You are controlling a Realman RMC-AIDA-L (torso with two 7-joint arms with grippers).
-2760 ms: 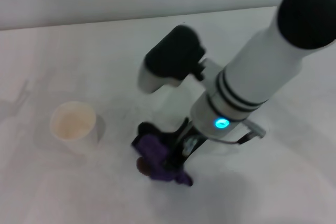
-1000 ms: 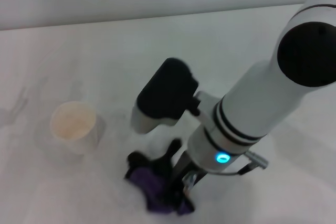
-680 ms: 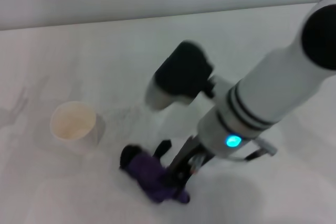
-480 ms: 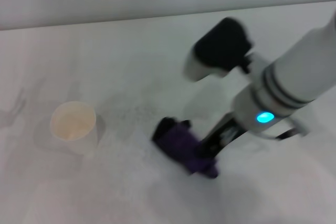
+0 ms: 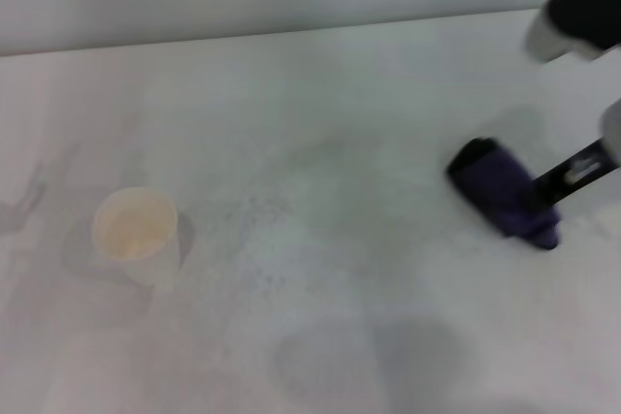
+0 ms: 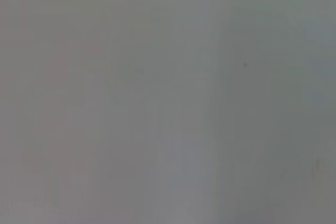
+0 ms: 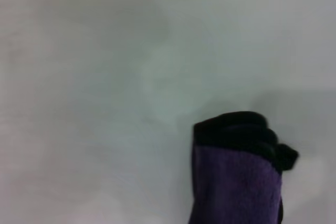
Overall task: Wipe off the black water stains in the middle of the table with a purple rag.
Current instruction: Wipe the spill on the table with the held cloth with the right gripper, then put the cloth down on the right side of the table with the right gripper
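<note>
The purple rag (image 5: 500, 191) lies diagonally, black-bordered end toward the table's (image 5: 320, 123) middle

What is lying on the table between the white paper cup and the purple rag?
Nothing solid. In the head view, the stretch of table between the paper cup and the purple rag shows only faint grey speckles, with no dark blot.
</note>
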